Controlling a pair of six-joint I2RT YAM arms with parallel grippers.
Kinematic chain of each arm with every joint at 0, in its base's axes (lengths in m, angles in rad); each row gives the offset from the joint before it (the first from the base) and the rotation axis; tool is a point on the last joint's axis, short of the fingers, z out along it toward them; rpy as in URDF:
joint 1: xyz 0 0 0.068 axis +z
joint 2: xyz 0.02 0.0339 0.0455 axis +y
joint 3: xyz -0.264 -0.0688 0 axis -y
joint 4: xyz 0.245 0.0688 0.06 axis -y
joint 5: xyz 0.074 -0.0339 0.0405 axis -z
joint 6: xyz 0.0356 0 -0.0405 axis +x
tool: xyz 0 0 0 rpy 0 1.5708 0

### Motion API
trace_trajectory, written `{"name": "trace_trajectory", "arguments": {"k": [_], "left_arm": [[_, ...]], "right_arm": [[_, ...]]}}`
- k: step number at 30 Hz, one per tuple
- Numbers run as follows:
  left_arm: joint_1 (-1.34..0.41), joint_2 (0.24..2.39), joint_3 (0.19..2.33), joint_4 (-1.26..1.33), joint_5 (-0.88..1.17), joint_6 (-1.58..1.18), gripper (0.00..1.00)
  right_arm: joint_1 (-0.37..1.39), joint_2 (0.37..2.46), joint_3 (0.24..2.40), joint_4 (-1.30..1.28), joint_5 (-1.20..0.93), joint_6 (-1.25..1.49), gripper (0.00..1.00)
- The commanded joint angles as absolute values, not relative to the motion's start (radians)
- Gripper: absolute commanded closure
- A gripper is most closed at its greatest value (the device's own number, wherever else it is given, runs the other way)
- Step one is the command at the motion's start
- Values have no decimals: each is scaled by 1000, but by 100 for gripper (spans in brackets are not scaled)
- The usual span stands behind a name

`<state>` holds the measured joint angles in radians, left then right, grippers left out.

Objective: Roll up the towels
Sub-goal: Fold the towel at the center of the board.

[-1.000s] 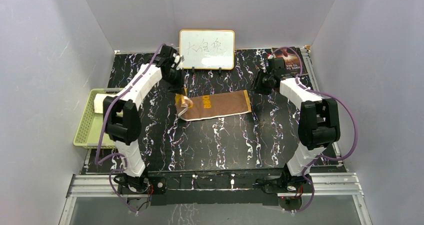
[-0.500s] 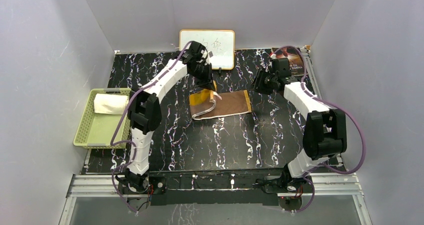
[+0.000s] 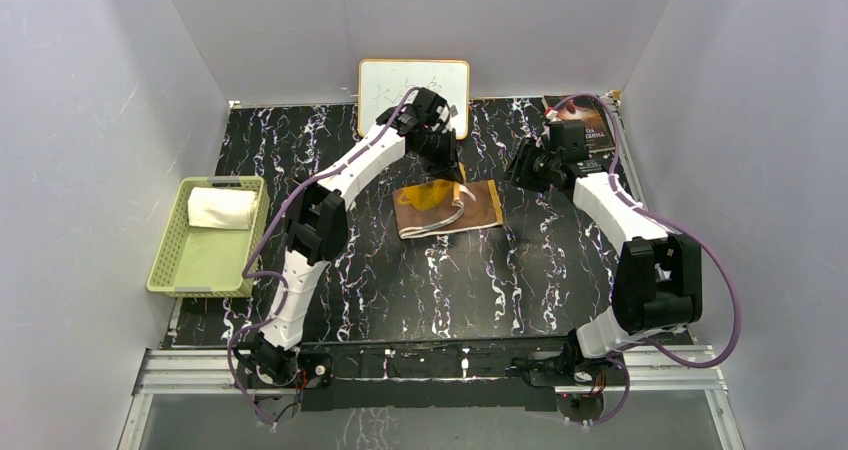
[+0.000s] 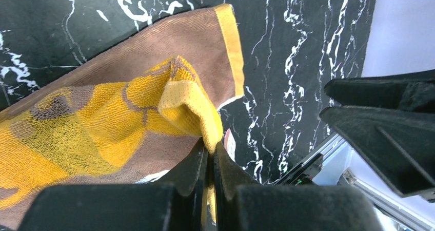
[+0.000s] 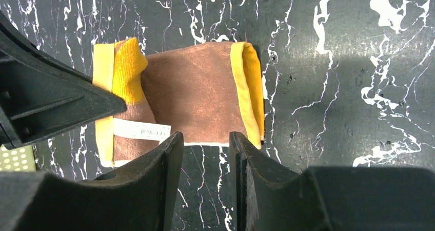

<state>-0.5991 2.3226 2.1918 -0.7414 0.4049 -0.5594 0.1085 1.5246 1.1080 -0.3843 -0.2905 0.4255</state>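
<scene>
Since a second ago the left gripper (image 3: 449,173) has swung rightward across the black marbled table (image 3: 400,280), dragging one end of the orange-and-brown cloth (image 3: 478,210) over itself, so that the cloth is doubled and much shorter than it was; the right gripper (image 3: 520,168) has barely shifted. From the top camera, the cloth lies at the far middle of the table, in front of the whiteboard (image 3: 390,85), with the left gripper above its lifted end and the right gripper just beside its right edge. The cream towel (image 3: 222,208) sits bundled at the far end of the pale green basket (image 3: 165,270) on the left, well apart from both arms, and a dark booklet (image 3: 598,130) lies in the far right corner. At the left wrist, the left gripper (image 4: 210,150) is clenched on a raised yellow fold of the cloth (image 4: 169,41), whose brown length runs away flat on the table to a yellow border (a black part of the other arm juts in at the right). At the right wrist, the right gripper (image 5: 205,136) hangs with its jaws parted and nothing between them, above the near edge of the cloth (image 5: 195,90); the cloth's right end is curled over on itself, a white label (image 5: 142,131) shows near its left end, and the left gripper (image 5: 51,102) hides the part beyond.
</scene>
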Motion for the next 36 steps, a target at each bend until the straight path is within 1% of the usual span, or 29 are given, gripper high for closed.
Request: {"name": "trace_trajectory", "arguments": {"k": [1,6,16,28,36], "left_arm": [[-611,2322,2263,-700,433,-620,100],[-620,2327,2266,-657,422,-660,100],[-623,2323,2135,-494,441,-766,100],[-630,2293,2180,-457,479,-813,100],[-642,2323,2146,-434,487,-820,100]], "right_arm": [[103,1469,1099,-331,-298,434,64],[101,1463,1092,-331,-296,433,64],[99,1447,1083,-335,-287,428,64],[93,1460,1069,-325,-287,434,63],[87,1453,1058,-325,-283,433,63]]}}
